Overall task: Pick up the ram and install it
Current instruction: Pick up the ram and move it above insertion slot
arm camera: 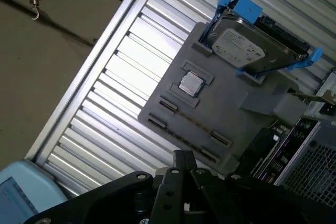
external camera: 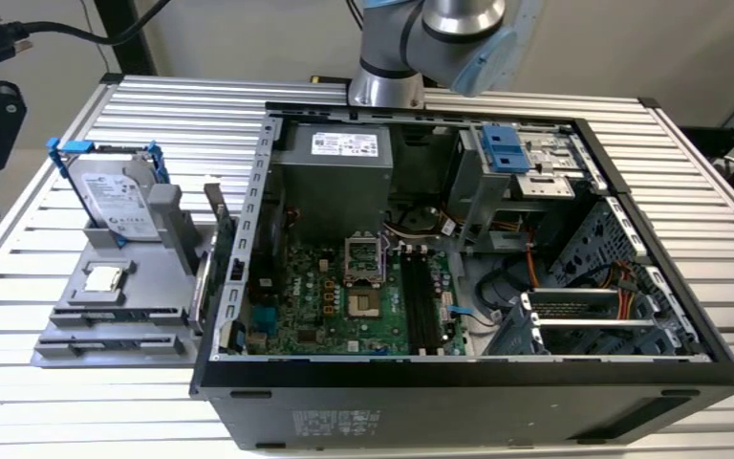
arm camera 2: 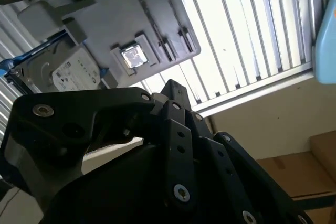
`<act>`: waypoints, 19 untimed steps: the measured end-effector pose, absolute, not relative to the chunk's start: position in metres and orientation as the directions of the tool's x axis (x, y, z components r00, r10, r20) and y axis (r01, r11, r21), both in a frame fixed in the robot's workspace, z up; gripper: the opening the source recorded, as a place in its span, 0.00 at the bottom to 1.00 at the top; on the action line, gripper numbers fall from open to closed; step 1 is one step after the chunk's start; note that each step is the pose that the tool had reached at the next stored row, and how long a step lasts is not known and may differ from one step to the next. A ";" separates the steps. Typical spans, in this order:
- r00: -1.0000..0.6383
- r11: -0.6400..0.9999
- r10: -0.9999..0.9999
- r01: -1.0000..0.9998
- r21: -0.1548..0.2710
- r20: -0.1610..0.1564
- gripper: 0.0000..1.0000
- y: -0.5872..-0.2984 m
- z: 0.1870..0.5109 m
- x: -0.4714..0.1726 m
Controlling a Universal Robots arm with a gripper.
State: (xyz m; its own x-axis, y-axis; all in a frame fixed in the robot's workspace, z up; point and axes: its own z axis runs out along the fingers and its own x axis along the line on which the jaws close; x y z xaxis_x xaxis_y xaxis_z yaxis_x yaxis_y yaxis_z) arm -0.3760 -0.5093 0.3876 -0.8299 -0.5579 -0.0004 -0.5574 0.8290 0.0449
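One gripper [arm camera: 182, 155]: aimed at the grey fixture [arm camera: 226, 111], apart from it.
Claw: closed together, holding nothing.
Hard drive [external camera: 115, 196]: standing on the fixture, beside the open computer case [external camera: 469, 387].

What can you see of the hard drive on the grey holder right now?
The hard drive is a silver metal box with a white label, set in a blue plastic frame. It stands on edge, tilted, in the grey holder on the slatted table, at the exterior view's left of the open computer case. Only frame and holder appear to touch it.
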 end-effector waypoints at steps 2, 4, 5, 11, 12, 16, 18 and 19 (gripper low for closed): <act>-0.813 0.812 -0.583 -0.582 0.045 0.000 0.00 -0.509 0.388 -0.376; -0.795 0.794 -0.607 -0.607 0.045 0.000 0.00 -0.509 0.388 -0.377; -0.786 0.785 -0.619 -0.618 0.045 0.000 0.00 -0.509 0.388 -0.377; -0.730 0.729 -0.684 -0.683 0.045 0.000 0.00 -0.509 0.388 -0.377; -0.721 0.720 -0.693 -0.693 0.045 0.000 0.00 -0.509 0.388 -0.378; -0.682 0.681 -0.731 -0.731 0.045 -0.001 0.00 -0.509 0.388 -0.378; -0.663 0.662 -0.749 -0.748 0.045 -0.001 0.00 -0.509 0.388 -0.378; -0.653 0.653 -0.757 -0.756 0.045 -0.001 0.00 -0.509 0.388 -0.379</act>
